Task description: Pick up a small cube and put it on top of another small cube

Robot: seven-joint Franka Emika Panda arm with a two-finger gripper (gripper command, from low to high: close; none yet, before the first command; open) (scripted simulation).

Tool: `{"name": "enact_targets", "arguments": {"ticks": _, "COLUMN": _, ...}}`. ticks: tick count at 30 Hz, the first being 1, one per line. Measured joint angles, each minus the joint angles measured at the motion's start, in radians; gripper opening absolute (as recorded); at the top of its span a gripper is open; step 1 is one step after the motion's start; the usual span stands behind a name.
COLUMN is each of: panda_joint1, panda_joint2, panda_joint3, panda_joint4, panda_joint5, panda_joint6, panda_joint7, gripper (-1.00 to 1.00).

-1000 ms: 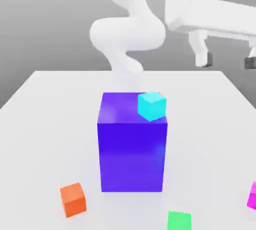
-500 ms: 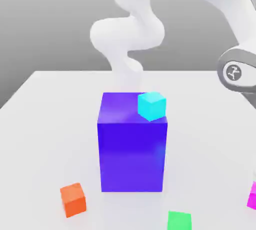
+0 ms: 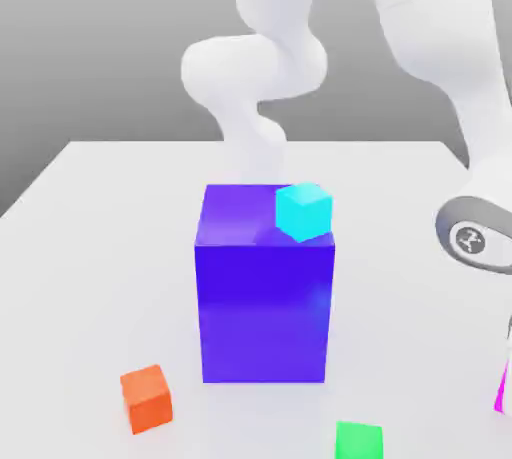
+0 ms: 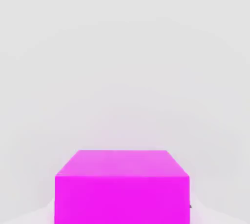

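A small magenta cube (image 3: 504, 392) rests on the white table (image 3: 100, 207) at the exterior view's right edge, partly cut off. My arm (image 3: 475, 237) reaches down over it there, and the hand itself is past the picture's edge. In the hand view the magenta cube (image 4: 122, 184) looms very close, centred under the hand, and my gripper is shut on it. A small cyan cube (image 3: 303, 210) sits on the top corner of a large blue block (image 3: 262, 297).
A small orange cube (image 3: 146, 398) lies on the table near the front, toward the exterior view's left. A small green cube (image 3: 358, 441) lies at the front edge. The tall blue block stands mid-table.
The arm has swung down from high at the back right to the magenta cube at the right edge. The gripper was open a second ago and has shut. The other cubes have not moved.
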Motion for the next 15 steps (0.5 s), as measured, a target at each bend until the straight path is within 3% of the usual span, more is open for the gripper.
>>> {"name": "enact_targets", "arguments": {"ticks": 2, "panda_joint1": -0.039, "panda_joint2": -0.070, "panda_joint3": 0.007, "panda_joint4": -0.019, "panda_joint5": 0.051, "panda_joint6": -0.047, "panda_joint7": -0.008, "gripper": -1.00}}
{"name": "enact_targets", "arguments": {"ticks": 7, "panda_joint1": -0.180, "panda_joint2": -0.182, "panda_joint3": -0.094, "panda_joint4": -0.064, "panda_joint5": 0.177, "panda_joint6": -0.097, "panda_joint7": 0.083, "gripper": -1.00}}
{"name": "enact_targets", "arguments": {"ticks": 11, "panda_joint1": -0.245, "panda_joint2": -0.136, "panda_joint3": -0.176, "panda_joint4": -0.069, "panda_joint5": 0.215, "panda_joint6": -0.035, "panda_joint7": 0.161, "gripper": -1.00}}
{"name": "enact_targets", "arguments": {"ticks": 12, "panda_joint1": -0.243, "panda_joint2": -0.104, "panda_joint3": -0.187, "panda_joint4": -0.068, "panda_joint5": 0.211, "panda_joint6": -0.005, "panda_joint7": 0.170, "gripper": 1.00}}
{"name": "enact_targets", "arguments": {"ticks": 15, "panda_joint1": -0.243, "panda_joint2": -0.104, "panda_joint3": -0.187, "panda_joint4": -0.068, "panda_joint5": 0.211, "panda_joint6": -0.005, "panda_joint7": 0.169, "gripper": 1.00}}
